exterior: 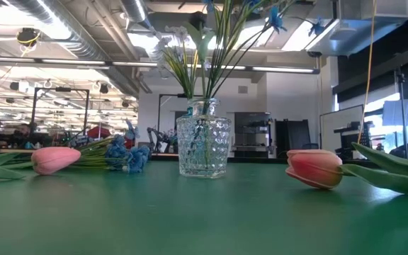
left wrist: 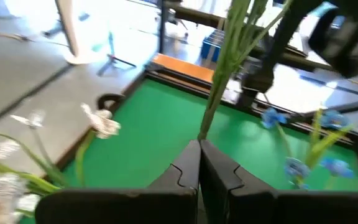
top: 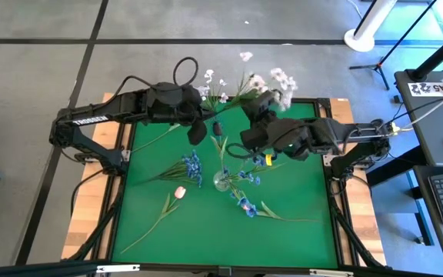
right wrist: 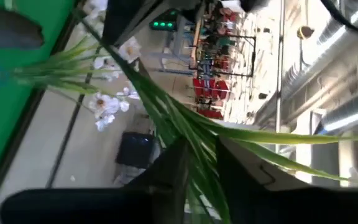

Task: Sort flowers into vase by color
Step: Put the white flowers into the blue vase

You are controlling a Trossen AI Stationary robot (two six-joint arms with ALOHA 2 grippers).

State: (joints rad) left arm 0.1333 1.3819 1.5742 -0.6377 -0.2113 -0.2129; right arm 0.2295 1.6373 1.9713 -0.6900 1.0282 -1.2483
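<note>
Above the far table edge, right gripper opening around white-blossomed green sprig, left gripper pinching the same sprig's stem

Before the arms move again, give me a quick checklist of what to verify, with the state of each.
1. left gripper shut on a green stem: ok.
2. right gripper opening around the white sprig: ok.
3. vase upright on the green mat: ok.
4. Blossom colour on the left gripper's stem: white.
5. pink tulips sorted: not ok, both lie on the mat.
</note>
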